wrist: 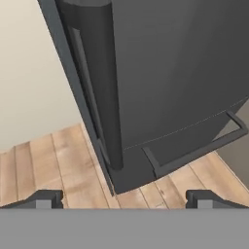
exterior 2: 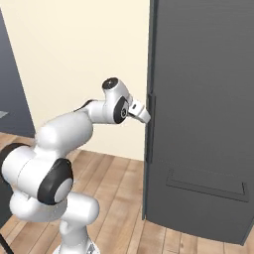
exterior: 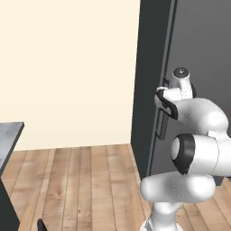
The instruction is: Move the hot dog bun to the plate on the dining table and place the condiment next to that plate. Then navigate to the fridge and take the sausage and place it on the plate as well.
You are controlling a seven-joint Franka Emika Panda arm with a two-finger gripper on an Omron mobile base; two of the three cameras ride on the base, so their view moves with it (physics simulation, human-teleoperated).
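The fridge (exterior: 198, 54) is a tall dark grey cabinet, and its door is closed. My gripper (exterior 2: 148, 116) is raised to mid-door height at the door's left edge, right by the long vertical handle (exterior 2: 150, 130). In the hand view the handle (wrist: 97, 82) runs down just ahead. The two fingertips (wrist: 46, 198) stand wide apart with nothing between them, so the gripper (wrist: 124, 199) is open. Low on the fridge front is a wide drawer handle (wrist: 204, 146). The hot dog bun, plate, condiment and sausage are out of view.
A cream wall (exterior: 67, 67) stands to the left of the fridge above a wooden floor (exterior: 81, 185). A grey counter corner (exterior: 10, 131) juts in at the far left. A dark cabinet (exterior 2: 10, 89) stands at the left of the right base view.
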